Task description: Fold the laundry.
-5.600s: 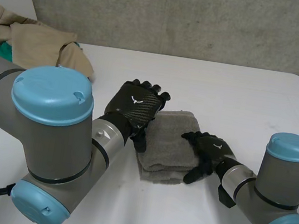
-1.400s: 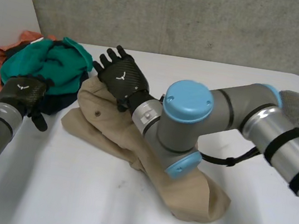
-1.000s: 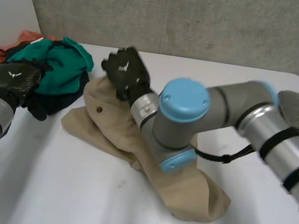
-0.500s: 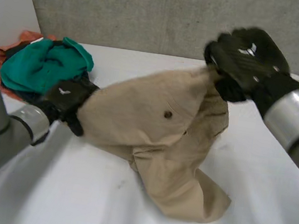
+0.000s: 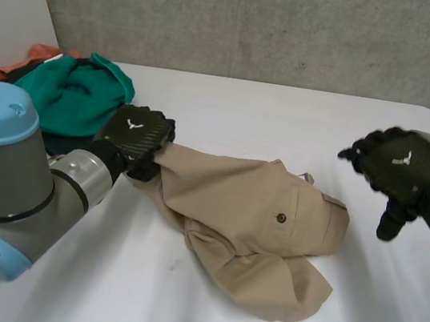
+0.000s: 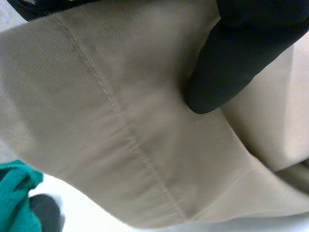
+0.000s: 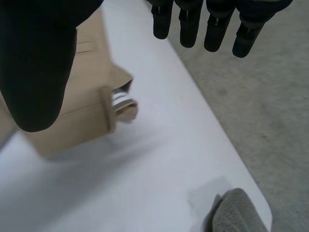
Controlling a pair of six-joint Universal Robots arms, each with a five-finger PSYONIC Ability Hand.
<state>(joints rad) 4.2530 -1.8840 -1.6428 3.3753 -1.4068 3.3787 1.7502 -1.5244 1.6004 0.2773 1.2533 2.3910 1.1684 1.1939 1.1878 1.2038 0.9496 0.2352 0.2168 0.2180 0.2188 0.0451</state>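
Khaki trousers point(image 5: 254, 224) lay crumpled across the middle of the desk point(image 5: 231, 107), one end bunched toward the near edge and the other drawn out toward the left edge. The left robot hand point(image 5: 133, 137) was clenched on that left end. In its wrist view the thumb point(image 6: 227, 58) pressed into the seamed cloth, pinching it, and the fabric ran taut from the grip. I judged that this hold served as an anchor, fixing one end so the garment could be spread flat before any fold.

The right robot hand point(image 5: 400, 168) hovered near the right edge, apart from the trousers, its fingers point(image 7: 193, 24) straight and spread, grasping nothing. To the left of its fingers lay a trouser corner with a belt loop point(image 7: 118, 108), and it seemed placed to take that corner next.

A green garment point(image 5: 75, 92) lay heaped with other clothes at the far left corner, probably awaiting their turn. A folded grey towel point(image 7: 239, 212) sat by the right edge, likely finished.
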